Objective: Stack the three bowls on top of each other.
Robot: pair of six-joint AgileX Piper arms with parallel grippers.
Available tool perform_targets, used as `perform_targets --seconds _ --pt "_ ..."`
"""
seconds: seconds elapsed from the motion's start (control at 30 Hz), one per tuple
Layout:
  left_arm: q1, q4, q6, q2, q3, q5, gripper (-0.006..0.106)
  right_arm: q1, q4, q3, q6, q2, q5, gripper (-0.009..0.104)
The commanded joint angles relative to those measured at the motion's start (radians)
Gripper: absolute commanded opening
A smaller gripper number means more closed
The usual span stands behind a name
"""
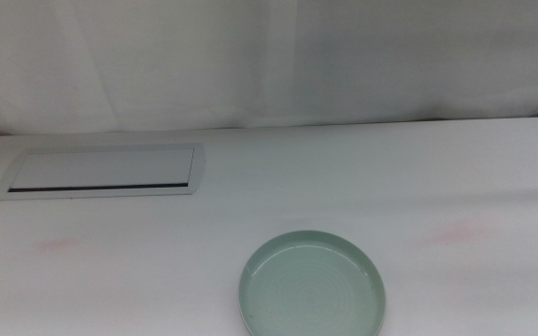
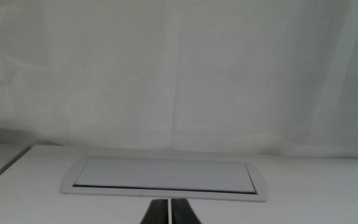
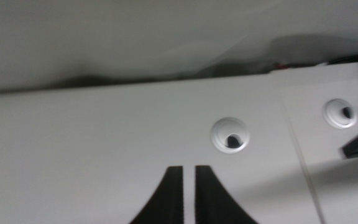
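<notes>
Both hands are off to the sides, out of the middle view. Left hand point(image 2: 168, 213): its two dark jaws are pressed together with only a hairline between them, holding nothing, hanging low over the white worktop point(image 2: 303, 186). Just ahead of its tips lies the flat white panel point(image 2: 165, 177), a long rounded rectangle with a dark slot along the edge nearest the hand. Beyond the panel a white curtain point(image 2: 179, 68) hangs behind the worktop's far edge.

Right hand point(image 3: 188, 198): its jaws stand nearly together, a narrow strip of worktop showing between them, and they grip nothing. Ahead of it and a little to one side there is a round cable hole point(image 3: 230, 135) in the worktop, and a second hole point(image 3: 341, 113) sits farther off on the same side, past a seam in the surface. That view is blurred, so finer detail is lost.

Neither hand is near the dishes. In the middle view the pale green bowl point(image 1: 312, 285) sits at the near edge of the worktop, a little right of centre, well apart from the panel, which lies far to the left and farther back. A thin pale rim peeks out beneath the green bowl's lower left edge, so it seems to rest on something, though I cannot tell what is under it. No white or blue-grey dish can be made out on its own.
</notes>
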Motion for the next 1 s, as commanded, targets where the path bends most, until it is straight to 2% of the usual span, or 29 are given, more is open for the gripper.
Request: perform_targets --seconds 0.0,0.27,0.53,0.97 --pt "-0.006 0.000 -0.001 -0.039 0.039 -0.013 -0.003 -0.009 -0.012 -0.003 0.004 -0.050 -0.014 -0.003" --pt "-0.006 0.000 -0.001 -0.039 0.039 -0.013 -0.003 0.056 -0.009 0.124 0.007 -0.293 -0.138 -0.003" --pt "-0.006 0.000 -0.001 -0.039 0.039 -0.013 -0.003 0.141 -0.031 0.432 0.041 -0.649 -0.305 -0.003" --pt "-0.006 0.000 0.013 -0.039 0.039 -0.013 -0.003 0.145 -0.036 0.876 0.174 -1.135 -0.346 -0.003"
